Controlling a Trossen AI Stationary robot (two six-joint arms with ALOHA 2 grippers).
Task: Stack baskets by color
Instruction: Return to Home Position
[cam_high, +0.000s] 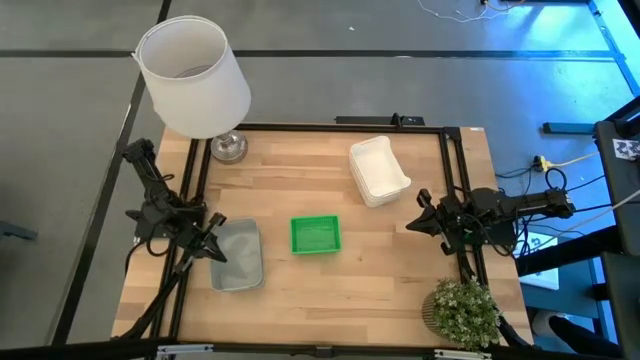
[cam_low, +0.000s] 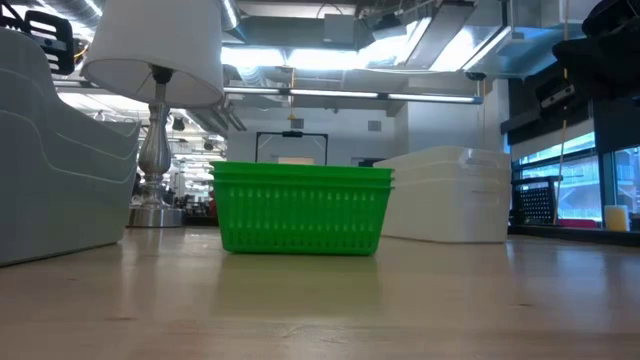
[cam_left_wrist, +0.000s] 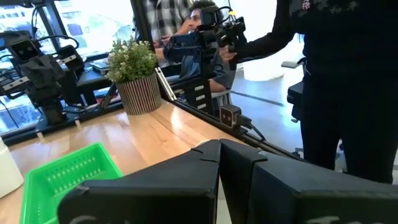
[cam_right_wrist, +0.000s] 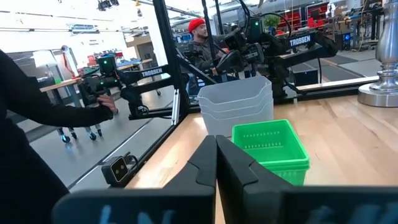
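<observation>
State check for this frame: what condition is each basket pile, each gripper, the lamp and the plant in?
white baskets: nested in one pile, upright.
green baskets: nested in one pile, upright.
grey baskets: nested in one pile, upright.
left gripper: shut, empty, at the grey pile's edge.
right gripper: shut, empty, clear of the baskets.
lamp: upright.
potted plant: upright.

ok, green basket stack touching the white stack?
Apart. High view shows bare table between green stack and white stack; low view merely overlaps them. Left end effector and right end effector wait shut, clear of both.
</observation>
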